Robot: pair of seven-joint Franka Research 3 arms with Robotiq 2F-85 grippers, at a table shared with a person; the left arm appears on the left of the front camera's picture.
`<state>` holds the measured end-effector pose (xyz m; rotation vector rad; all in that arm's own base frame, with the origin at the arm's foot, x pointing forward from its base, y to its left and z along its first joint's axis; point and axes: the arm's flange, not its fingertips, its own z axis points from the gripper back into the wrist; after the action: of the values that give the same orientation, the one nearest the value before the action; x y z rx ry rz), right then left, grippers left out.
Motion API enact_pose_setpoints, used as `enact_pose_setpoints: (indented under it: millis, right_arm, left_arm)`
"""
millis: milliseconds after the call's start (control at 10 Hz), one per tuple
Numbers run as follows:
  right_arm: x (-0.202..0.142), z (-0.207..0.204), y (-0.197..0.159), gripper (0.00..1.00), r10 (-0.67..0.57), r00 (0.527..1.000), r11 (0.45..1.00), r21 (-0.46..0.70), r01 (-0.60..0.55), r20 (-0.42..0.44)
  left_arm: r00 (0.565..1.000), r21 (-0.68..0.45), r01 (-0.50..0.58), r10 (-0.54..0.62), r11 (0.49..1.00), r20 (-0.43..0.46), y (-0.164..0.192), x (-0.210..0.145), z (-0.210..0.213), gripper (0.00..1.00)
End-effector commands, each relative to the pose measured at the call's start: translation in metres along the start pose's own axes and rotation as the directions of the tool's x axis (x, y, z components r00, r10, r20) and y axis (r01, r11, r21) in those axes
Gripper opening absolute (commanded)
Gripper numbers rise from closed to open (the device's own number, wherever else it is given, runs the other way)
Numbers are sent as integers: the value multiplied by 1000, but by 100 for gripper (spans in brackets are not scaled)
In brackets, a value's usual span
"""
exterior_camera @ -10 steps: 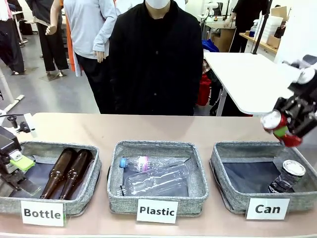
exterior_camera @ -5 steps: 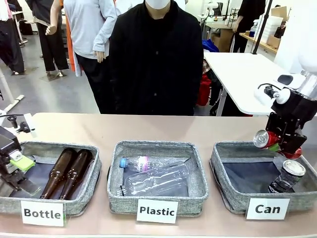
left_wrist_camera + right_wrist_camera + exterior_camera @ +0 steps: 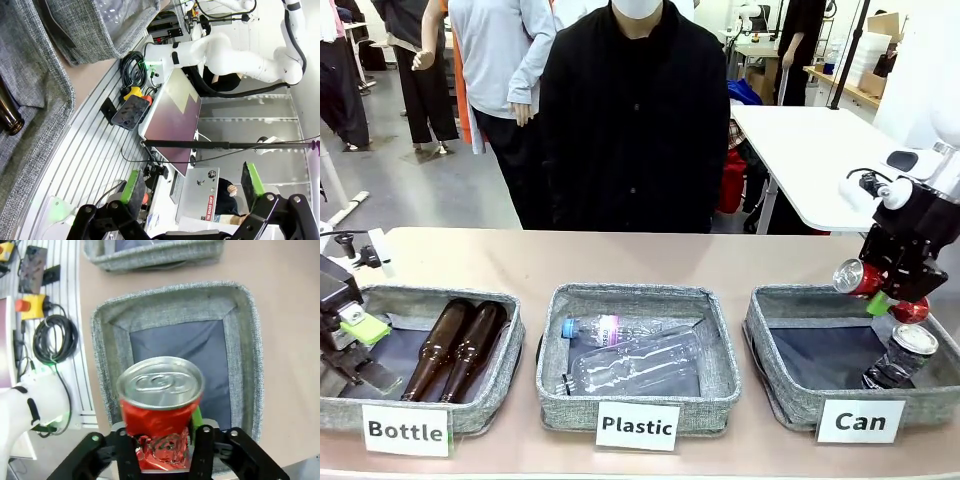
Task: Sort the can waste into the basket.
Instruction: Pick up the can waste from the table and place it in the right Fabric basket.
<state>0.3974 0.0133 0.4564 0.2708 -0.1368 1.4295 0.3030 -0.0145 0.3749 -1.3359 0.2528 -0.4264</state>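
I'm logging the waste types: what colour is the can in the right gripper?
Red with a silver top: the crushed can between the right gripper fingers, clearest in the right wrist view.

Our right gripper at three o'clock: black body, green pads, white wrist, looping black cable.

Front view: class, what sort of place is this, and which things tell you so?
Probably a robotics lab or demo space: a white robot arm holds a red can over labelled sorting baskets on a table, with onlookers and workbenches behind.
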Motion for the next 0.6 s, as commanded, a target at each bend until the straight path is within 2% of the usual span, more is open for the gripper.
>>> enact_pose_setpoints:
  millis: [0, 100, 400, 500]
  right_arm:
    - [2, -2, -1, 89, -25, 999, 1000, 9, 26, -30]
    - [2, -4, -1, 100, -31, 999, 999, 8, 31, -40]
    - [3, -4, -1, 100, -33, 999, 999, 6, 33, -35]
    - [3, -4, -3, 100, -32, 999, 999, 21, 32, 21]
  left_arm:
    - [1000, -11, 2, -2, 1000, 2, -3, -3, 1, 100]
    - [1000, -11, 2, -2, 1000, 2, -3, -3, 1, 100]
    - [1000, -11, 2, -2, 1000, 2, -3, -3, 1, 100]
    - [1000, -11, 2, -2, 1000, 2, -3, -3, 1, 100]
